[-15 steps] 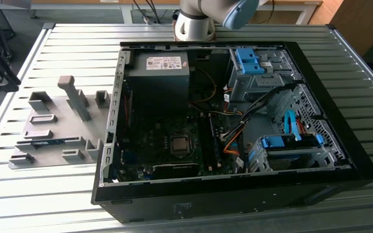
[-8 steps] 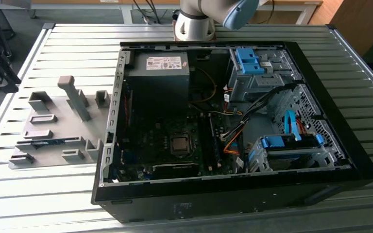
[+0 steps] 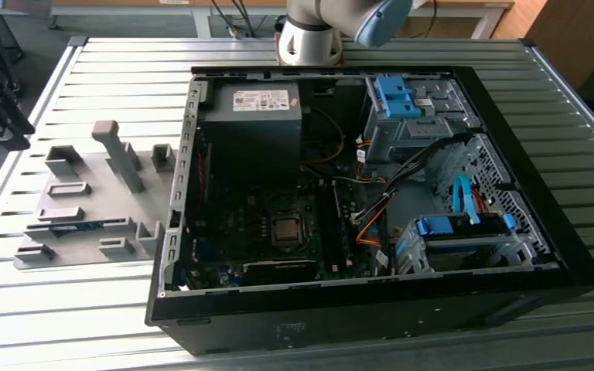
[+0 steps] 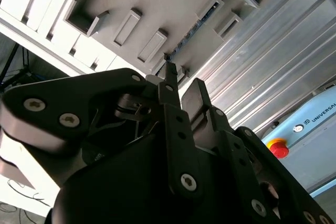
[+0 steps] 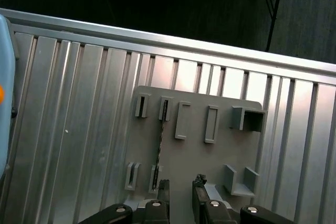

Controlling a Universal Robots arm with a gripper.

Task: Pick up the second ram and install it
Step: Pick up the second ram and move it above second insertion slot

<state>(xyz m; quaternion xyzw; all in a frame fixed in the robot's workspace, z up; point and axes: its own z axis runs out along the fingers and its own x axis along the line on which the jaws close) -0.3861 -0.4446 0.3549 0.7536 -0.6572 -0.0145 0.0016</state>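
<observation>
- The step in hand looks like the approach to the pick. The second ram (image 5: 160, 142) is not yet grasped and stands on edge in slots of the grey fixture plate (image 5: 210, 156), at the exterior view's left of the open computer case (image 3: 380, 313).
- The gripper (image 5: 181, 188) hangs above the plate, clear of the stick. Its fingers are parted by a modest gap and hold nothing.
- A grasp would call for the fingers astride the thin edge — squarely, as the stick is slim.

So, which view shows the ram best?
First wrist view: the ram shows lengthwise, edge-on, in the fixture. Exterior view gives a thin blue-green sliver; second wrist view, a slanted edge beyond the pincer.
</observation>
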